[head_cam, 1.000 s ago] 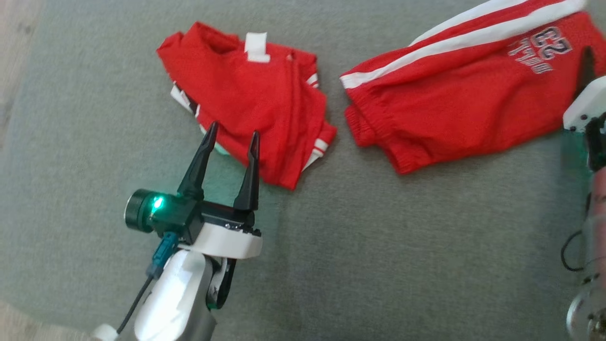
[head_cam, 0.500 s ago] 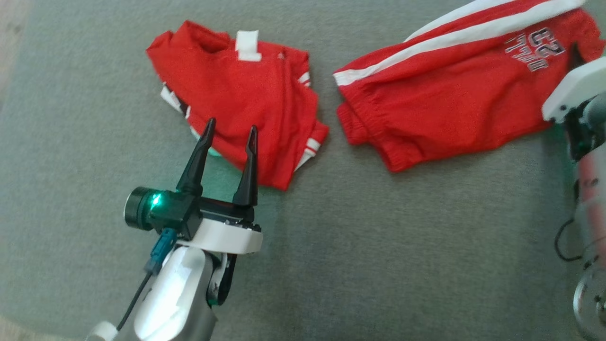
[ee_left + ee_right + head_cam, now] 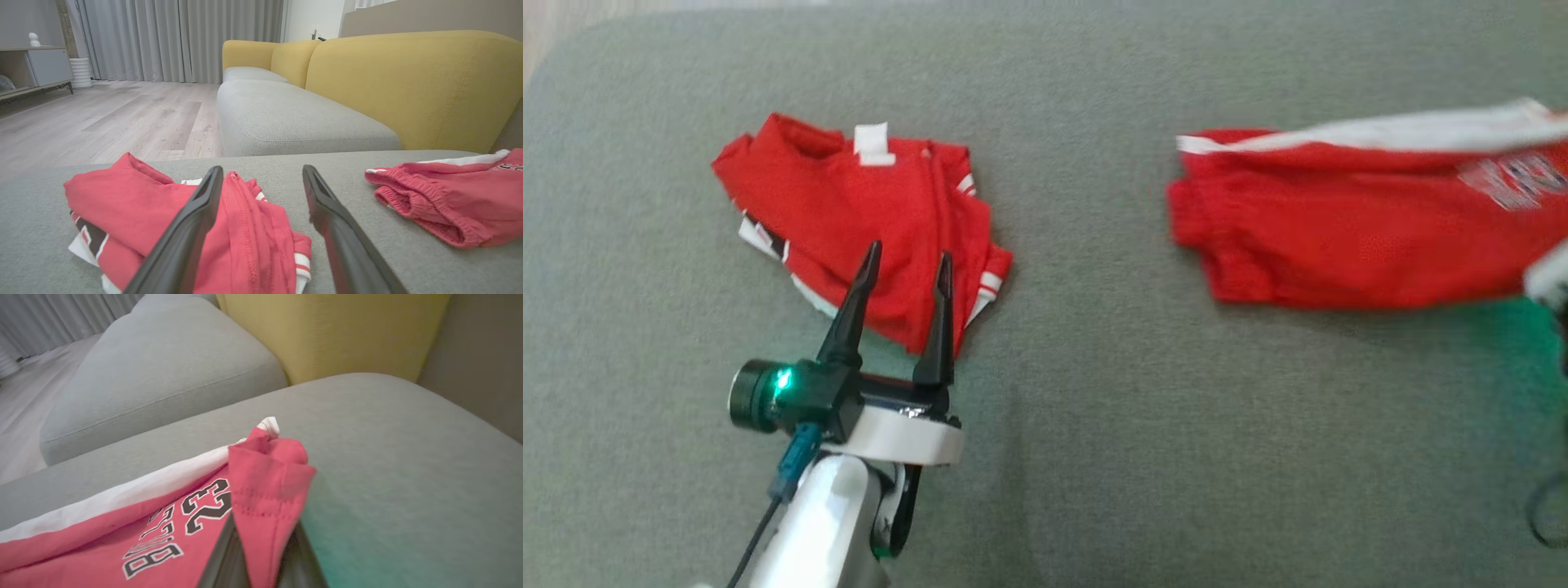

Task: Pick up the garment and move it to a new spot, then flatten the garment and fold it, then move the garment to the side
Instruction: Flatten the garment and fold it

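The garment, red shorts (image 3: 1339,237) with a white side stripe and "BULLS 23" print (image 3: 179,522), lies on the grey cushion (image 3: 1143,425) at the right. My right gripper (image 3: 264,555) is shut on a bunched corner of the shorts, lifting it off the cushion. Only its pale body (image 3: 1547,278) shows at the head view's right edge. A second, folded red garment (image 3: 849,212) lies at the left. My left gripper (image 3: 911,249) hangs open over that folded garment's near edge, its fingers (image 3: 192,228) straddling the folded garment (image 3: 245,228) without holding it.
Yellow backrests (image 3: 408,85) rise behind the cushion. Another grey seat cushion (image 3: 286,118) lies beyond, with a gap between. Wooden floor (image 3: 102,122), grey curtains (image 3: 175,36) and a low cabinet (image 3: 45,67) lie further off. Bare cushion stretches between the two garments.
My right gripper has shut on the shorts' corner and dragged them right, widening the gap to the folded garment. The head camera has shifted. My left gripper stays open.
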